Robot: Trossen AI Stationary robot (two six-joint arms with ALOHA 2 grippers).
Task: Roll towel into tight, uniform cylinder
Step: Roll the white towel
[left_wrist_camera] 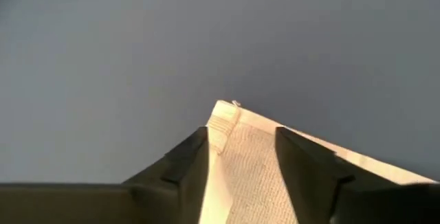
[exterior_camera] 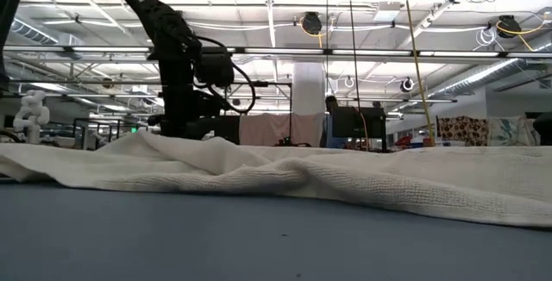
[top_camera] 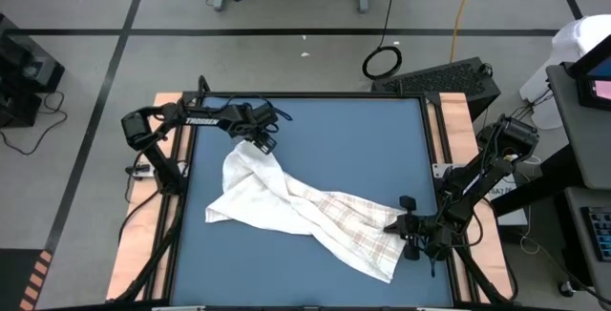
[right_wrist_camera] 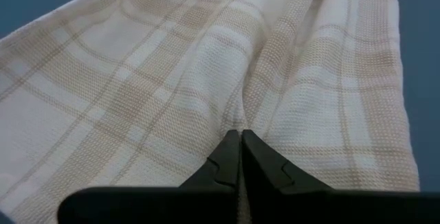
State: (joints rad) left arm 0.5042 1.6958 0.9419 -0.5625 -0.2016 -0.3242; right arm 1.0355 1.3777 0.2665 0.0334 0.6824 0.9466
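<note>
I am pinching the white, thin checked cloth towel (top_camera: 305,211), lying rumpled across the blue mat (top_camera: 353,139), with my right gripper (top_camera: 405,223), needing flattening before rolling.

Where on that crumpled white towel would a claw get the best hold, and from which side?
Probably at a corner or hem. The towel lies rumpled diagonally across the blue mat, so its edges are the thin, free parts. The left claw straddles the far corner from the mat's far left; the right claw pinches the near-right edge, coming from the right.
</note>
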